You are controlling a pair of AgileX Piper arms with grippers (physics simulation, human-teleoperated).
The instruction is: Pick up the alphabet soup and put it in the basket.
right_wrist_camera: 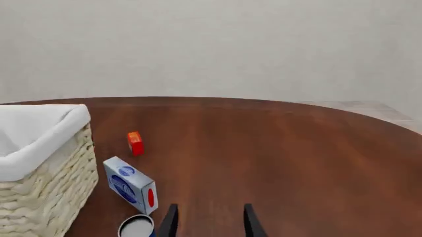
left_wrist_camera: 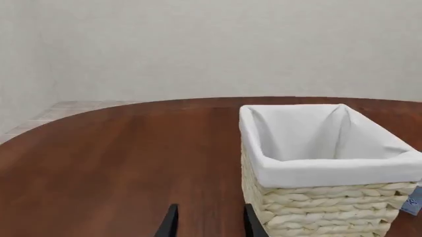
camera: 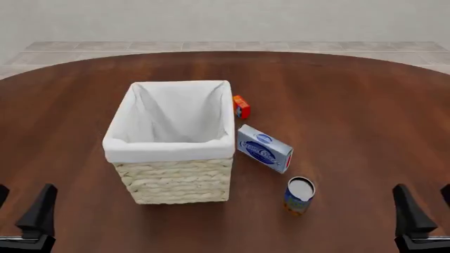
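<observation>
Both claws, left and right, sit apart and empty up close, so grabbing the alphabet soup right of the basket comes next.

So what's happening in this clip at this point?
Nothing is being handled yet. Both arms sit at the near edge of the table, the left gripper and right gripper open and empty. The alphabet soup stands upright on the table, right of the basket and nearer the right arm. A blue-and-white box and a small orange-red box lie beyond the can. The basket looks empty.
</observation>
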